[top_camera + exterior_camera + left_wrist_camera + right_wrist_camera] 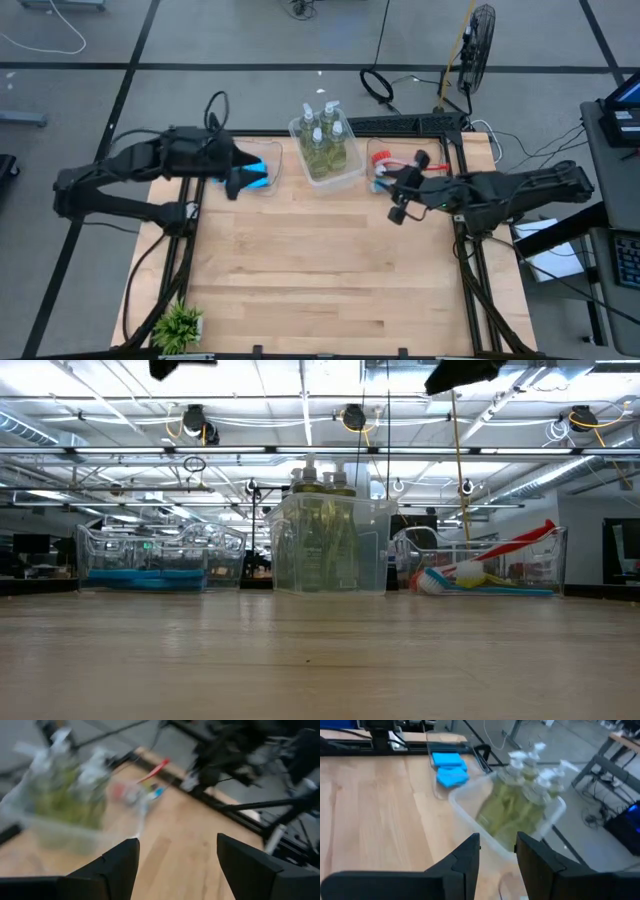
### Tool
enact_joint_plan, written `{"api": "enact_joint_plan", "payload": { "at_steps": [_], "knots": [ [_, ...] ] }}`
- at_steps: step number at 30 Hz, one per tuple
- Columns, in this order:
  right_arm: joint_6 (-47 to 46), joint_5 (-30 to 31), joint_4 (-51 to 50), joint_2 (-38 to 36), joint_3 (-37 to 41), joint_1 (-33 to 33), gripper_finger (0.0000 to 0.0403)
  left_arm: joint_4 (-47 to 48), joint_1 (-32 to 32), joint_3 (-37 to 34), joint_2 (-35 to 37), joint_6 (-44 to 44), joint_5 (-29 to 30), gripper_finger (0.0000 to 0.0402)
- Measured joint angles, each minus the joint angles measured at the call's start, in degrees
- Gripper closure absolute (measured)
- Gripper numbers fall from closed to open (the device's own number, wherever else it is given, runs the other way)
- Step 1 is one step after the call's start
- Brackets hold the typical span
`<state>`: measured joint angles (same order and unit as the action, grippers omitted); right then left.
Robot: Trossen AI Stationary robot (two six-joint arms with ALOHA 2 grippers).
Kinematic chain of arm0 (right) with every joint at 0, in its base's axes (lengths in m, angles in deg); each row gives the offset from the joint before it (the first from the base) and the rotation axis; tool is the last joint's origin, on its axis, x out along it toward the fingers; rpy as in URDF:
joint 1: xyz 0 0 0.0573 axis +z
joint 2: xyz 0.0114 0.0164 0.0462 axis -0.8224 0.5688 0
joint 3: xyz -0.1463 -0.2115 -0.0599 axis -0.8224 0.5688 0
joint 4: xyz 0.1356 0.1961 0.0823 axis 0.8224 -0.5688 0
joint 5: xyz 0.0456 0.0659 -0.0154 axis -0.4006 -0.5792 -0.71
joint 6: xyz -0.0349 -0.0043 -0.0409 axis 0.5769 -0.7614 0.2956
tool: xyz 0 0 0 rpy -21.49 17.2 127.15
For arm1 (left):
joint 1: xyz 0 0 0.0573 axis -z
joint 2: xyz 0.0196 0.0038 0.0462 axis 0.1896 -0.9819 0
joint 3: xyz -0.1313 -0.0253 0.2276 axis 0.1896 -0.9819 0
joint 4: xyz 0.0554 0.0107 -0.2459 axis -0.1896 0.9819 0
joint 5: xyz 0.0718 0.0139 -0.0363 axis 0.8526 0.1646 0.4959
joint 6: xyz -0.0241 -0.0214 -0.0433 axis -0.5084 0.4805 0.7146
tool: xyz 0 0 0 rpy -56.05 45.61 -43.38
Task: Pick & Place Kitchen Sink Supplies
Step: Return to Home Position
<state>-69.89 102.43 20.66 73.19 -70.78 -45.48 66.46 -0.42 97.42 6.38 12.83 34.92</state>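
Observation:
Three clear bins stand along the table's far edge. The left bin (262, 170) holds flat blue sponges (449, 768). The middle bin (325, 152) holds several pump bottles of yellow-green soap (527, 790). The right bin (383, 165) holds long-handled brushes (480, 572), with a red handle sticking up. My left gripper (240, 183) hovers open beside the sponge bin and holds nothing. My right gripper (398, 208) hovers open just in front of the brush bin, above the table, also empty.
A small green potted plant (180, 325) stands at the table's near left corner. The bare wooden tabletop (320, 260) stretches in front of the bins. A black frame (420, 122) runs along the far and right edges.

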Motion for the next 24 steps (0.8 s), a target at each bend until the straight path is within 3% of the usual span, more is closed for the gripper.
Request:
{"api": "enact_joint_plan", "payload": {
  "at_steps": [9,15,19,24],
  "knots": [
    [-9.61,0.00,-19.13,-9.50,0.07,0.00,0.0289,-2.81,15.98,0.00,3.82,-6.00,11.81,0.0144],
    [-14.58,-0.02,-20.98,-18.05,6.24,0.00,0.0289,-3.72,23.62,-0.82,4.09,-7.27,16.26,0.0133],
    [-18.45,-0.37,-19.89,-24.77,12.57,0.00,0.0288,-11.88,26.44,-7.29,7.56,-9.22,18.23,0.0133],
    [-18.17,-5.87,-16.69,-32.09,17.61,0.00,0.0288,-18.79,27.23,-18.54,16.69,-8.04,18.02,0.0133]
  ]
}}
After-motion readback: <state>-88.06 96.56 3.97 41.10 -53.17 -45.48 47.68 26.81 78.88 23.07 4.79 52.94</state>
